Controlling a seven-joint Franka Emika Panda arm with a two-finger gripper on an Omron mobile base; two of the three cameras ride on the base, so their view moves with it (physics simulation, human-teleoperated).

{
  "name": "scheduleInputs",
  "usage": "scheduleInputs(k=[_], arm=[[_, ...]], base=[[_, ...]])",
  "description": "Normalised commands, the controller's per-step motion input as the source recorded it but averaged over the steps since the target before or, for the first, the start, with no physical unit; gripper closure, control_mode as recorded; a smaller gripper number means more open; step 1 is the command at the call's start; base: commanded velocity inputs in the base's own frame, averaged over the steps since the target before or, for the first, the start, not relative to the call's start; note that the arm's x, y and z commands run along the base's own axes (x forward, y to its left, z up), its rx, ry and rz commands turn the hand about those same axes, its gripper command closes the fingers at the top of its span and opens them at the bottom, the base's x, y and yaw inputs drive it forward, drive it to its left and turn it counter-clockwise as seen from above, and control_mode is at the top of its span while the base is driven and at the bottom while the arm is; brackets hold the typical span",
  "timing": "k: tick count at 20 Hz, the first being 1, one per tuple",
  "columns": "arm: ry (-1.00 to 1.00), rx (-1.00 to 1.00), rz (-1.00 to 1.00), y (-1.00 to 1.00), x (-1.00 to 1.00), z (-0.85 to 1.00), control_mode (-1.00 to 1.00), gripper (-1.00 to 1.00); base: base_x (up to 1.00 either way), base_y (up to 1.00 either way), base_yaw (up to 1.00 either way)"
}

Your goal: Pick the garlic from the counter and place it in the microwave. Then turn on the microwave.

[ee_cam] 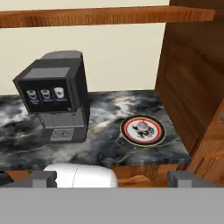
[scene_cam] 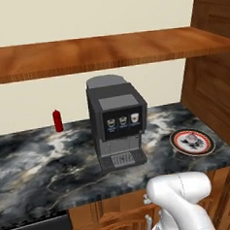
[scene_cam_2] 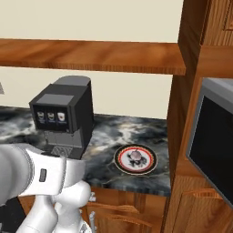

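Dark marble counter (ee_cam: 100, 148) holds a red-rimmed plate (ee_cam: 125, 130) bearing the garlic (ee_cam: 142, 126); it lies ahead and right of my gripper (ee_cam: 112, 179); fingers spread wide, holding nothing.

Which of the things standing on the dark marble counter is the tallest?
The black-and-grey coffee machine. It towers over the small red bottle by the wall to its left and the flat red-rimmed plate with the garlic to its right.
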Motion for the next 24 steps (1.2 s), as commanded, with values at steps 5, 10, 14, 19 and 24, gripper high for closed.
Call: scheduleInputs(k=[5,10,14,19,24], arm=[[0.41,-0.06,-0.23,-0.23,0.0,-0.01,-1.0,-1.0],[0.37,-0.06,-0.11,-0.01,0.06,-0.13,-1.0,-1.0],[0.24,-0.02,-0.01,0.0,0.33,-0.14,-1.0,-1.0],[0.16,0.0,0.03,0.01,0.62,-0.23,-1.0,-1.0],[0.09,0.07,0.1,0.0,0.58,-0.25,-1.0,-1.0]], base=[[0.0,0.0,0.0],[0.0,0.0,0.0],[0.0,0.0,0.0],[0.0,0.0,0.0],[0.0,0.0,0.0]])
